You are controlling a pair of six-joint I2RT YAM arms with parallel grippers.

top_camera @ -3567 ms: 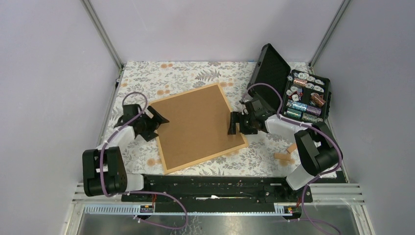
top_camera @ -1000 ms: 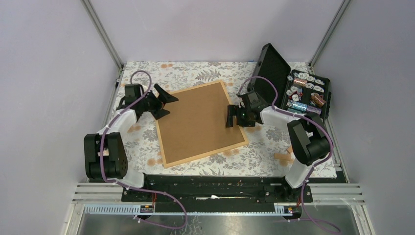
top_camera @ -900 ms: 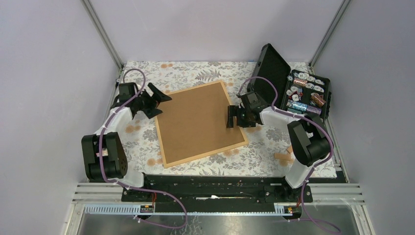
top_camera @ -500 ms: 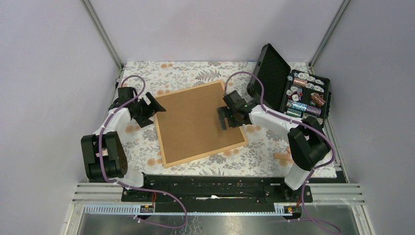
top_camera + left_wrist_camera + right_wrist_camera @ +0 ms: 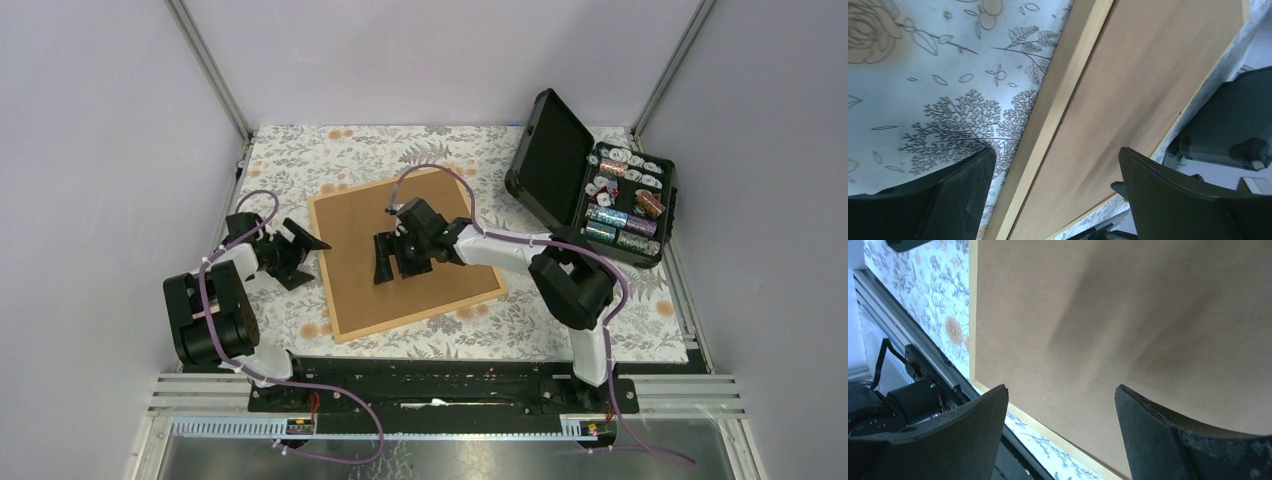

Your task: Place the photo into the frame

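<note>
In the top view, the left gripper (image 5: 303, 260) sits low at the left of centre, just off the left edge of the frame (image 5: 421, 320). Its fingers are spread wide with nothing between them. The left wrist view shows the left gripper (image 5: 1056, 155) straddling that edge, with pale wood moulding (image 5: 1063, 100) running diagonally between the fingertips.

The frame lies flat on the floral tablecloth (image 5: 300, 160) in the middle of the picture, turned slightly anticlockwise. It has a thin, light pine-coloured rim, and a plain brown backing board (image 5: 445, 285) fills its whole opening. The right gripper (image 5: 397, 268) hangs over the middle of this board. In the right wrist view the right gripper (image 5: 1060, 390) has its fingers wide apart and grips nothing, with board, rim and some cloth showing between them.

The board covers whatever lies under it, so the photo cannot be made out in any view. The right arm hides part of the cloth at the lower right.

At the upper right stands an open black case (image 5: 548, 150). Its compartments hold small shiny rolls, too small to identify.
</note>
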